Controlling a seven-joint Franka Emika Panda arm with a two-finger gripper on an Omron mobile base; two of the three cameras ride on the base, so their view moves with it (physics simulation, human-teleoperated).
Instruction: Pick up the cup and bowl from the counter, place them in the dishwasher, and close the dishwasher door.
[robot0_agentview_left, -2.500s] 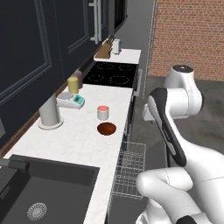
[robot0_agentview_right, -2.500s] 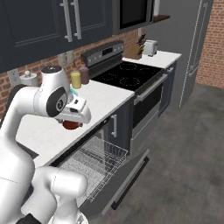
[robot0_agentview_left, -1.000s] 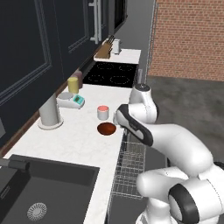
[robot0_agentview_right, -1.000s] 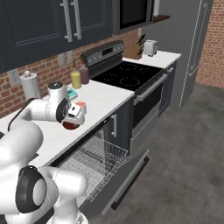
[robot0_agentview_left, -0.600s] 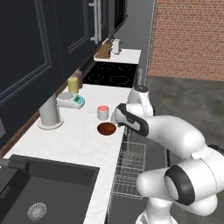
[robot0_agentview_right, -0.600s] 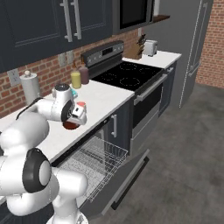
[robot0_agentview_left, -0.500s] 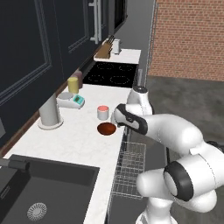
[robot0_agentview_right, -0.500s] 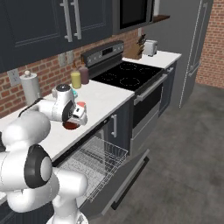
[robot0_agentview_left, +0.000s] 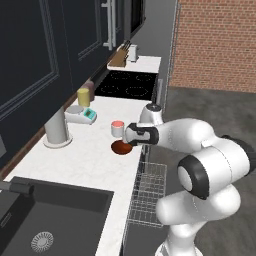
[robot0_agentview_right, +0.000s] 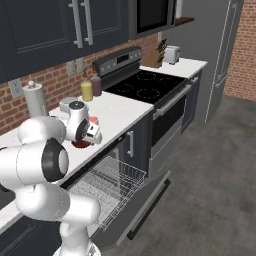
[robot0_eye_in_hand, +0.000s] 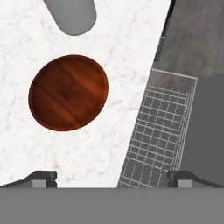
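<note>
While the arm bends low over the near edge of the white table (robot0_agentview_left: 85, 155), the tool (robot0_eye_in_hand: 112, 178) hangs above the stone with its two fingertips wide apart and nothing between them. Seen from the hand, the bowl (robot0_eye_in_hand: 68, 92) sits upright at centre left of the frame, above the left fingertip (robot0_eye_in_hand: 40, 178), and the cup (robot0_eye_in_hand: 73, 15) lies at the top edge just beyond it. In the left base picture the cup (robot0_agentview_left: 117, 128) stands just behind the bowl (robot0_agentview_left: 122, 147) at mid-frame, near the table's front edge. Below that edge the wire rack (robot0_agentview_left: 146, 197) of the dishwasher (robot0_agentview_right: 117, 200) is pulled out, and the dishwasher door (robot0_agentview_right: 142, 205) hangs open, low in the right base picture.
</note>
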